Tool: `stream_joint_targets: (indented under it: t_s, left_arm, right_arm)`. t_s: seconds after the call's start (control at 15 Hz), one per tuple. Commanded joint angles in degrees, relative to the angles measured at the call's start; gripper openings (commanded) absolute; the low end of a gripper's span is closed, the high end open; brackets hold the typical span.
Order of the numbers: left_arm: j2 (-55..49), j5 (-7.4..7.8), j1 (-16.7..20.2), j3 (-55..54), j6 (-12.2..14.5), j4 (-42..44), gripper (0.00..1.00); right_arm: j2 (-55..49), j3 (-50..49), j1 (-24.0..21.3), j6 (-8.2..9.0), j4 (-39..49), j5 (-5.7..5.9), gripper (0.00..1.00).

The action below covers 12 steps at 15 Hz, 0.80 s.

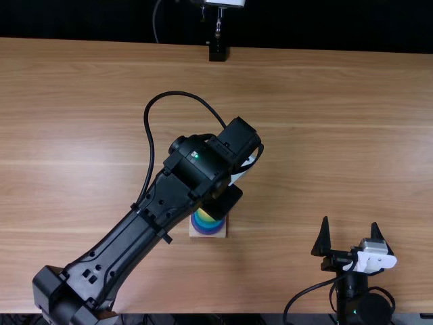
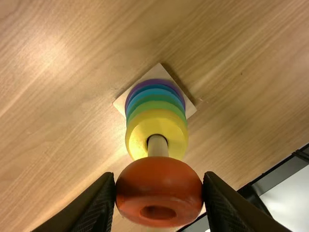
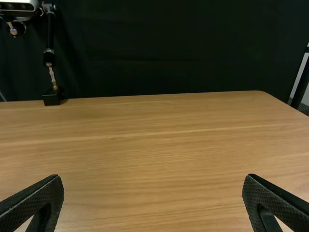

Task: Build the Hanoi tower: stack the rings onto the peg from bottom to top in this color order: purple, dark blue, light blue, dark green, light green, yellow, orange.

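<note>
You're at the final step—orange ring (image 2: 159,173) pinched between your left gripper's (image 2: 159,183) fingers, yellow-topped stack (image 2: 136,135) and peg (image 2: 157,147) just beyond their tips—so centre it before lowering, leaving your right gripper (image 3: 153,179) idle, its fingers spread wide.

A slim stand (image 3: 51,98) rises near the wooden table's far edge (image 3: 193,99), before dark cloth (image 3: 169,48).

No legible lettering, labels, brand names, numerals or signs in any view
</note>
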Motion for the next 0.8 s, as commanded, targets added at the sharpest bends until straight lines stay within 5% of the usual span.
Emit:
stream_joint_targets:
  t_s: [0.0, 0.6, 0.73]
  left_arm:
    - [0.87, 0.43, -0.43, -1.35, -0.53, -0.40, 0.00]
    - [4.73, 0.75, -0.34, -1.62, -0.42, -0.40, 0.00]
    - [4.82, 2.97, -0.34, -1.44, -0.42, -0.40, 0.00]
  right_arm:
    - [-0.58, -0.73, -0.45, 0.31, 0.16, -0.30, 1.00]
    - [-0.58, -0.73, -0.45, 0.31, 0.16, -0.30, 1.00]
    - [-0.58, -0.73, -0.45, 0.31, 0.16, -0.30, 1.00]
